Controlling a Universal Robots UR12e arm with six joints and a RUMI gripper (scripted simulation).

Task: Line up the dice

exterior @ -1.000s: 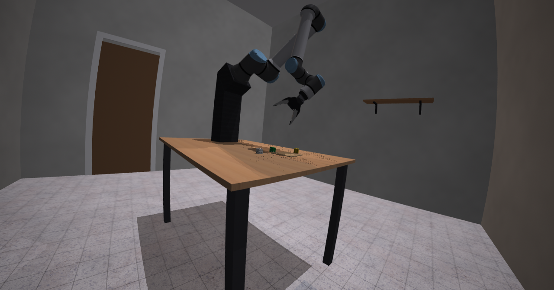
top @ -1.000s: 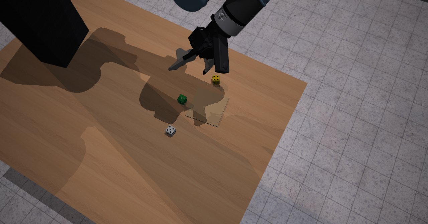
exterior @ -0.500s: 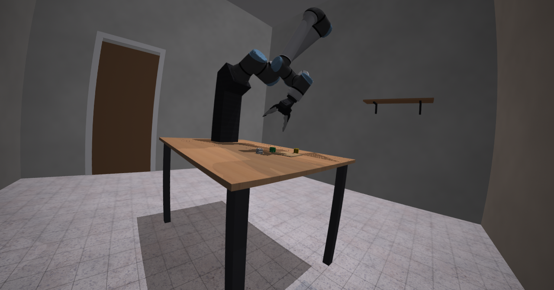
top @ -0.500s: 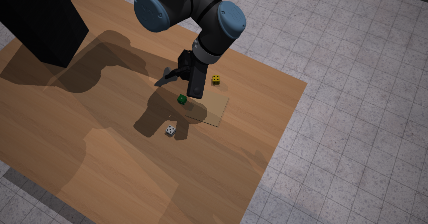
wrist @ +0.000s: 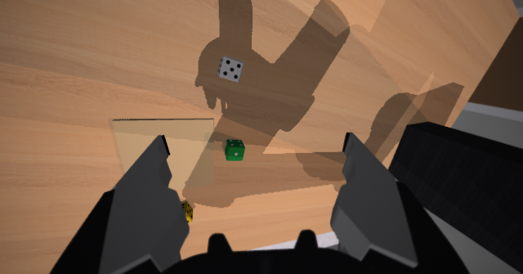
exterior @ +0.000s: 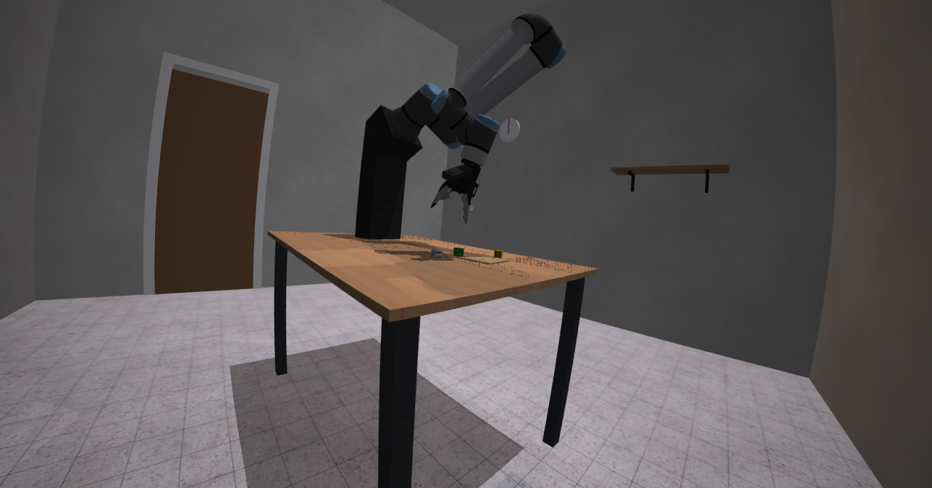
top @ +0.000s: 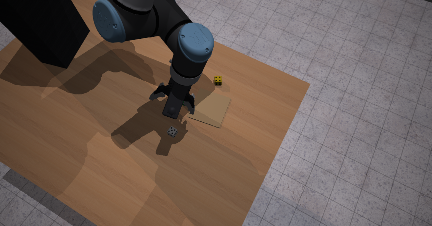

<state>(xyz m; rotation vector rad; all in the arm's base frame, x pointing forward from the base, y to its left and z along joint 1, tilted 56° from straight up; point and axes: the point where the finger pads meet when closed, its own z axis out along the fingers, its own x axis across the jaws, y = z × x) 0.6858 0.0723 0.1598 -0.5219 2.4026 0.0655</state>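
My gripper (top: 171,106) (exterior: 449,213) (wrist: 257,135) is open and empty, above the table and pointing down at a tilt. A green die (exterior: 459,251) (wrist: 234,150), showing 1 on top, lies beside the mat (top: 216,111) (exterior: 485,260) (wrist: 139,151) on its base side. In the top view the gripper hides most of it. A white die (top: 172,131) (exterior: 436,254) (wrist: 231,69), 5 on top, lies off the mat. A yellow die (top: 218,80) (exterior: 498,253) (wrist: 188,212), 4 on top, lies off the mat's other side, partly behind a finger in the wrist view.
The robot's black base column (top: 45,22) (exterior: 381,185) (wrist: 458,176) stands on the wooden table (top: 126,170) (exterior: 365,269). The table's far edge lies beyond the mat. Arm shadows fall over the white die and part of the mat.
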